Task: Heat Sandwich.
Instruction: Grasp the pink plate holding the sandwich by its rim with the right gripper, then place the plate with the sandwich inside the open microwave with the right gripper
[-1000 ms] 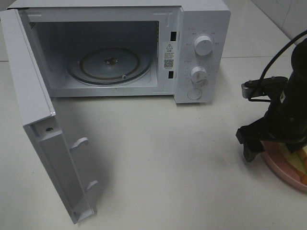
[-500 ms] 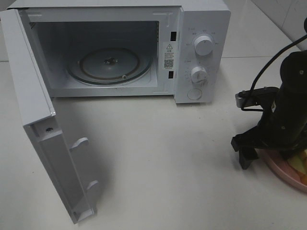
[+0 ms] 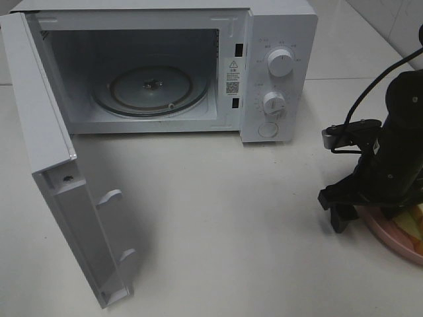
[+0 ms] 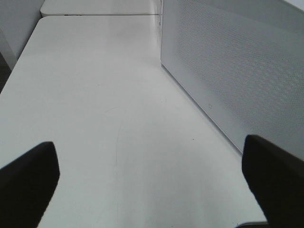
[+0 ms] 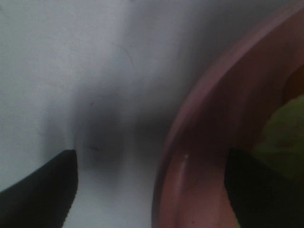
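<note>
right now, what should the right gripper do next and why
Probably close the right gripper on the rim of the pink plate. In the right wrist view its fingers straddle that rim, one over the table, one inside the plate near the sandwich, jaws apart with nothing gripped. The microwave door already stands open, so the plate could go in once held.

The microwave (image 3: pixel 277 66) stands at the rear of the table (image 3: pixel 231 211), its door (image 3: pixel 63 191) swung open to the front left, turntable (image 3: pixel 149 91) inside. The plate (image 3: pixel 384 232) lies front right, sandwich (image 3: pixel 415 221) on it
</note>
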